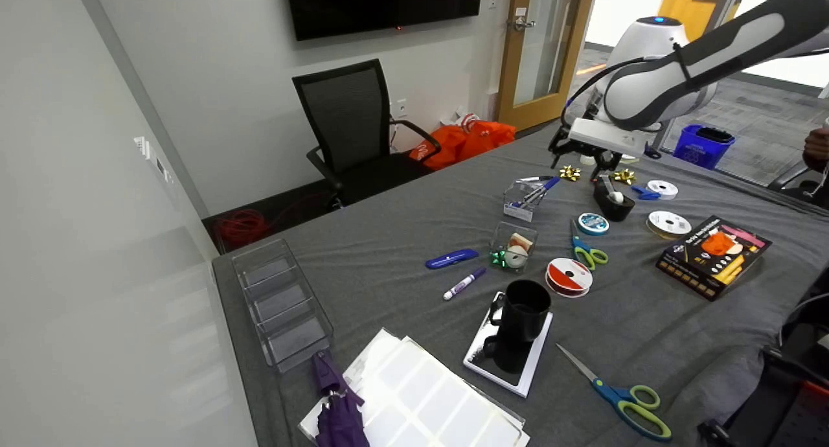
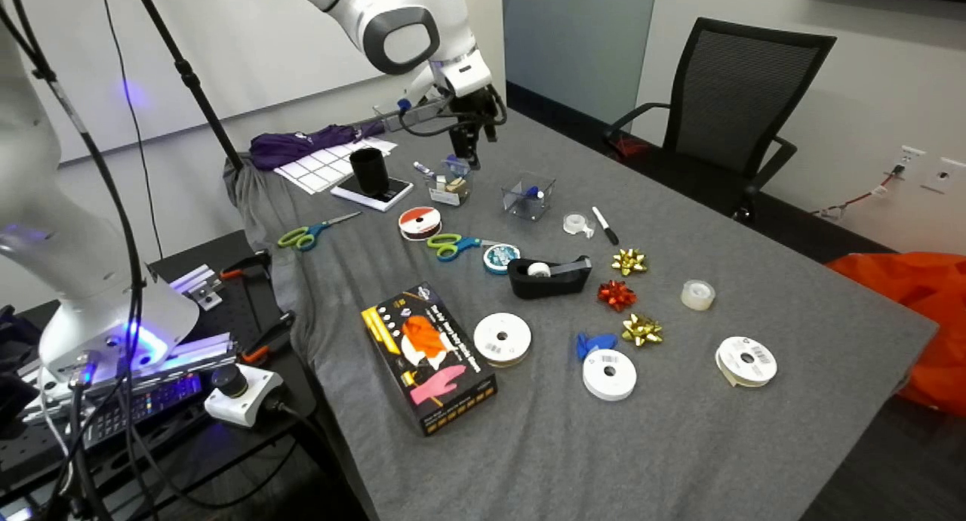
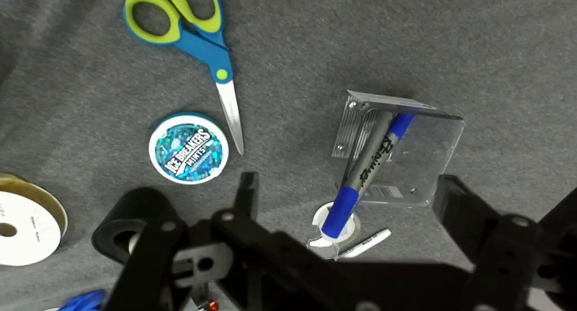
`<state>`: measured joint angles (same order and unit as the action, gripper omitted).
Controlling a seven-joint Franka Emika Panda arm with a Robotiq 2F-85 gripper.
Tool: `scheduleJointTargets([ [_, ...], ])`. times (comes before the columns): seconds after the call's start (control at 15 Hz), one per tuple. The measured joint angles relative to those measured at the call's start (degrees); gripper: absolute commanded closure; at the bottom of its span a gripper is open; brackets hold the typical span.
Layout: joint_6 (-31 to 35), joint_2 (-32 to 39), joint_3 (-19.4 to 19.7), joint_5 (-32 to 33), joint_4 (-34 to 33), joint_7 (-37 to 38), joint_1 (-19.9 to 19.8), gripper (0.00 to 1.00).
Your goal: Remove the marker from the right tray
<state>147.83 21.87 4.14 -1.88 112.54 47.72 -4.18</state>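
Near the middle of the wrist view, the marker (image 3: 367,169) leans in the clear tray (image 3: 417,162), a blue end jutting past the rim; the gripper (image 3: 349,185) spreads its fingers wide on either side. In an exterior view the tray (image 1: 518,212) stands near a black tape dispenser (image 1: 609,208). In an exterior view a tape roll (image 2: 573,225) lies just beside that tray (image 2: 522,206).

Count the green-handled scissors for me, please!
2. One pair lies near the black mug; another pair lies beside the mint tin. Others could be hidden.
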Motion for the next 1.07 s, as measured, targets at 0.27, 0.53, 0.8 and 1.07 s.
scheduleJointTargets([
  [0.27,-2.75,5.62,1.21,-0.96,-6.45,0.41,0.34,0.00],
  [0.53,-4.44,10.43,2.64,-0.97,-11.59,1.68,0.95,0.00],
  [0.8,-4.97,14.91,3.58,-0.97,-15.96,3.46,1.32,0.00],
  [1.07,-5.84,18.37,3.77,-1.99,-19.94,4.68,1.32,0.00],
])
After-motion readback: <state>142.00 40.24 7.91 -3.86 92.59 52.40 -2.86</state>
